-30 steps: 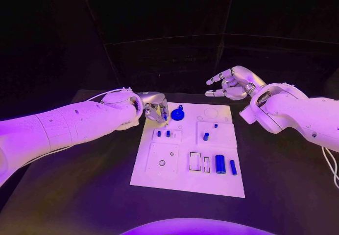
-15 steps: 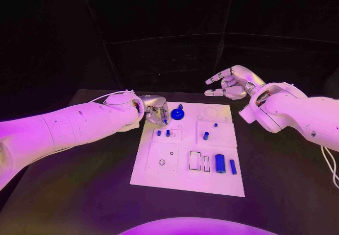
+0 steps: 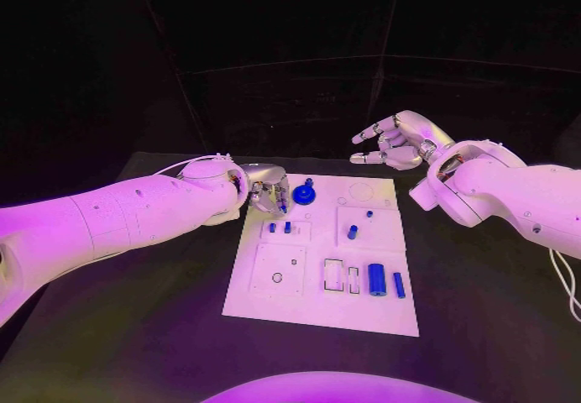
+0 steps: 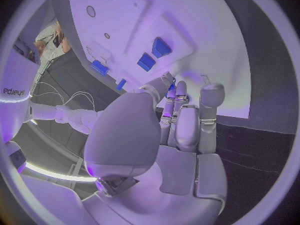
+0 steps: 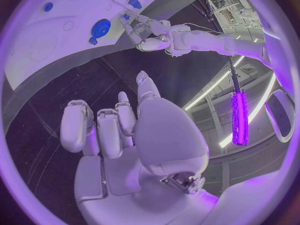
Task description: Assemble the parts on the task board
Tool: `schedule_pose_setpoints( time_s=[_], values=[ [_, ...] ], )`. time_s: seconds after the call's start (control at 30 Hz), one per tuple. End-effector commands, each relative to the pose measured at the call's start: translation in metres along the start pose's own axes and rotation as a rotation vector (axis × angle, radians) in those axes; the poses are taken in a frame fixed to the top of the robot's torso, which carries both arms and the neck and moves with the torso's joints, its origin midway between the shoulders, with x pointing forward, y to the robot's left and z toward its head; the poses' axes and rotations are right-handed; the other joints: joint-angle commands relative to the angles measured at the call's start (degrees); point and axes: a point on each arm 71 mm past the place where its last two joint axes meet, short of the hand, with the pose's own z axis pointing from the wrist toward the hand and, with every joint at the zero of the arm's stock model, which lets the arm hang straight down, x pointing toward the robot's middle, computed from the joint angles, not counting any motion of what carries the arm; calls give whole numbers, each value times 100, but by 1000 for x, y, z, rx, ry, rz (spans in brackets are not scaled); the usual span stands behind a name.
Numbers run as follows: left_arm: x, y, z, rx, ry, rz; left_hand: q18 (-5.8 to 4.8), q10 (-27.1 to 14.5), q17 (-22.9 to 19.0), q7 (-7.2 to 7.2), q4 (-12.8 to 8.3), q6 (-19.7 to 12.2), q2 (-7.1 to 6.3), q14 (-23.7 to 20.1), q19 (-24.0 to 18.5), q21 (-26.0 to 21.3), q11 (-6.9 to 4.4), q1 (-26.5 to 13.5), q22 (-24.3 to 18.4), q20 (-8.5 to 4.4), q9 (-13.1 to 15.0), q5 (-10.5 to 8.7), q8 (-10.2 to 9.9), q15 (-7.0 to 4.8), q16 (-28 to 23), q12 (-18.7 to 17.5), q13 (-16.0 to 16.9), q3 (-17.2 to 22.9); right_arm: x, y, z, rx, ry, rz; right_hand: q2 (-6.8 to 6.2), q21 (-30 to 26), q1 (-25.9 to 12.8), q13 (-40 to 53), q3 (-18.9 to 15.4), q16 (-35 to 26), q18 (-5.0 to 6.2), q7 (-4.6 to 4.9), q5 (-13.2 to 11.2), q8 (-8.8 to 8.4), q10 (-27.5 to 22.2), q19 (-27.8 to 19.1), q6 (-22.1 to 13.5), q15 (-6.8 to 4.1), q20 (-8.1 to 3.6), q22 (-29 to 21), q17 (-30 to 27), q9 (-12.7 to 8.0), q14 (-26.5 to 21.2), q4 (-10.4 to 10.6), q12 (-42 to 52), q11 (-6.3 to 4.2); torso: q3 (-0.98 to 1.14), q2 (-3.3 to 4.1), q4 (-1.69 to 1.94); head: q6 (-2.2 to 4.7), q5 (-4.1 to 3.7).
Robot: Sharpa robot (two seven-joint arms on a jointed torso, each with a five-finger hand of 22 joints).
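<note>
The white task board (image 3: 317, 298) lies mid-table. On it sit a blue gear (image 3: 304, 196), two small blue pegs (image 3: 280, 227), two more pegs (image 3: 353, 233) and two blue cylinders (image 3: 377, 281) near the front. My left hand (image 3: 266, 188) hovers over the board's far left corner beside the gear, fingers curled together. A small blue part (image 4: 170, 91) shows pinched between its fingertips. My right hand (image 3: 395, 143) is raised beyond the board's far right corner, fingers half curled, holding nothing. The right wrist view shows the left hand (image 5: 147, 31) next to the gear (image 5: 100, 27).
The board has empty outlined recesses (image 3: 333, 275) and a round hole (image 3: 277, 278) near its front left. Black table (image 3: 133, 319) surrounds the board on every side. My left forearm (image 3: 121, 218) crosses the table's left half.
My left hand has turned slightly in place at the far left corner of the board. The right hand stays raised and half curled.
</note>
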Motion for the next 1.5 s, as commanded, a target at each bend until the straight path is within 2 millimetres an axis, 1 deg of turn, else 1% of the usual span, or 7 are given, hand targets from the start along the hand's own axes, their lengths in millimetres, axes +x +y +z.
schedule_pose_setpoints(
  time_s=[0.03, 0.37, 0.6, 0.83, 1.17, 1.37, 1.5],
  values=[
    [2, -1, 1, 2, 15, 0, -77, 29, -5, 0, 30, 52, 0, 13, -3, -16, -3, -49, 2, 19, -3, -3, -21, -16, -22, -28, 8, 12, 0, 2, 1, -7, 5, -1, 38, -15, -3, 3, -44, -28, 115, -6, -29, 27, 11, -19, 1, -34, -14, 5, 146, -4, 308, 2, 6, -35, 0, -1, 1, 2, 6],
    [2, -2, 2, -5, 25, 0, -77, 29, -5, 0, 30, 52, 0, 13, -3, -16, -3, -49, 2, 19, -3, -3, -21, -16, -22, -28, 8, 12, 0, 1, 1, -6, 6, -1, 38, -15, -3, 3, -44, -28, 115, -6, -29, 27, 11, -19, 1, -34, -14, 5, 146, -4, 308, 2, 6, -35, -2, 1, 1, -11, 8],
    [4, -2, 3, -17, 44, 0, -77, 34, -19, -2, 32, 54, -3, 9, -6, -19, -5, -58, 2, 20, -3, -3, -26, -16, -28, -36, 9, 12, 0, 2, 1, -6, 6, -1, 38, -15, -3, 3, -44, -28, 115, -6, -29, 27, 11, -19, 1, -34, -14, 5, 146, -4, 308, 2, 6, -35, 1, 0, 1, -19, -1],
    [4, -1, 4, -28, 56, 1, -76, 5, -42, 11, 39, 20, -39, 1, -20, -32, 11, -99, 0, 25, -14, -4, -72, -7, -34, -93, 3, 0, 0, 1, 0, -5, 6, -1, 38, -15, -3, 3, -44, -28, 115, -6, -29, 27, 11, -19, 1, -34, -14, 5, 146, -4, 308, 2, 6, -35, 0, -3, 2, -22, -7],
    [4, 0, 5, -34, 57, 1, -78, -149, -113, 110, 95, -259, -151, -15, -43, -59, 103, -236, 0, 76, -68, -5, -321, 63, -41, -280, -15, -66, 0, 1, 0, -3, 6, -1, 49, -20, -5, -10, -52, -35, 117, -7, -28, 30, 5, -22, 2, -36, -16, -1, 136, -5, 307, 3, -6, -36, 0, 0, 3, -21, -21],
    [3, 0, 4, -37, 35, -4, -65, -344, -208, 154, 99, -477, -202, -46, -94, -136, 169, -254, -56, 125, -76, -6, -506, 119, -70, -435, -26, -91, 0, 1, 0, -2, 6, -1, 48, -27, -6, -17, -55, -45, 120, -7, -29, 29, 0, -30, 0, -36, -16, -13, 120, -5, 303, 3, -13, -36, 0, -3, 6, -22, -25],
    [2, 1, 4, -37, 28, -9, -62, -361, -216, 164, 98, -520, -215, -50, -101, -145, 178, -258, -60, 135, -74, -6, -544, 127, -68, -453, -22, -103, 0, 1, 0, -2, 7, -1, 48, -27, -6, -17, -55, -45, 120, -7, -29, 29, 0, -30, 0, -36, -16, -13, 120, -5, 303, 3, -13, -36, -1, -4, 7, -23, -26]
  ],
)
